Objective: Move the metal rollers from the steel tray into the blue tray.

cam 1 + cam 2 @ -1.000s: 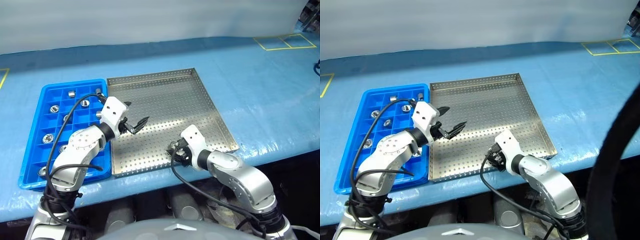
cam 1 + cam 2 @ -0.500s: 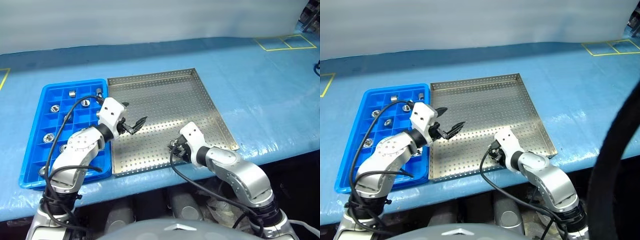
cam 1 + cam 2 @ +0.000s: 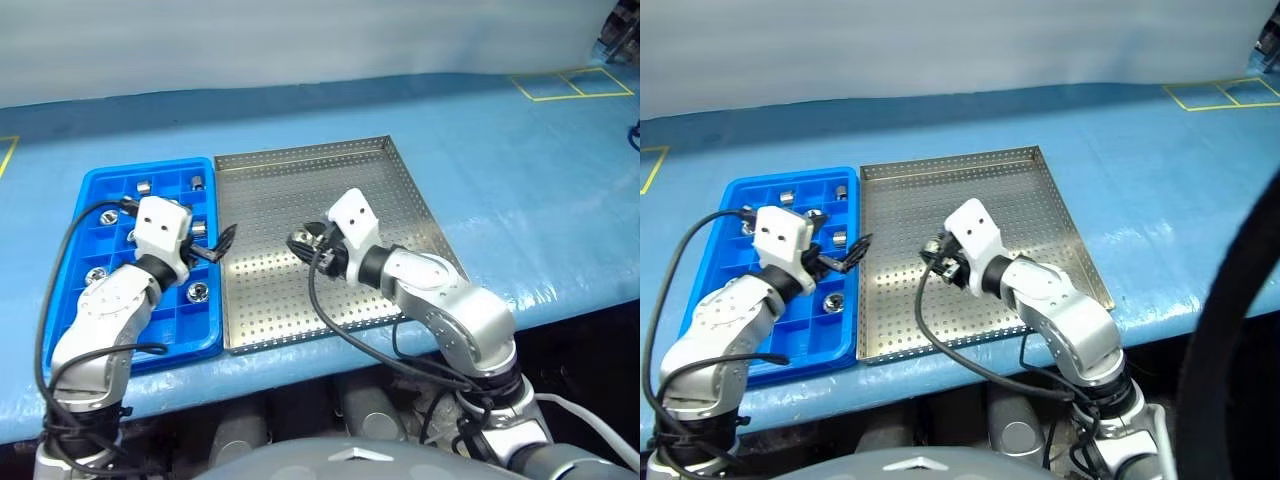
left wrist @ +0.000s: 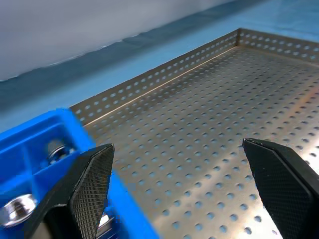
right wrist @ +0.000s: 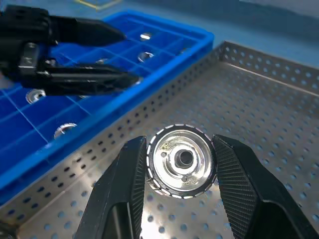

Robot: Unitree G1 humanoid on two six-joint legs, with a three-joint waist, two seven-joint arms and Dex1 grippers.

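Observation:
My right gripper (image 3: 301, 242) is shut on one metal roller (image 5: 182, 160), a shiny ring with a hollow centre, and holds it well above the perforated floor of the steel tray (image 3: 400, 190), left of its middle. The blue tray (image 3: 62, 335) lies against the steel tray's left side. Several rollers sit in its compartments, such as one roller (image 3: 198, 292) near its right rim and another (image 3: 143, 186) at the back. Over that right rim hangs my left gripper (image 3: 222, 245), open with nothing between its fingers (image 4: 84, 184).
Both trays rest on a table with a blue cover (image 3: 520, 170), whose front edge runs close below them. Yellow tape squares (image 3: 570, 85) mark the far right corner. A black cable (image 3: 330, 320) loops under my right wrist.
My right gripper shut on a roller near the steel tray's front rim, then rose and swung left with it. My left gripper moved left from the steel tray to the blue tray's right rim, staying open.

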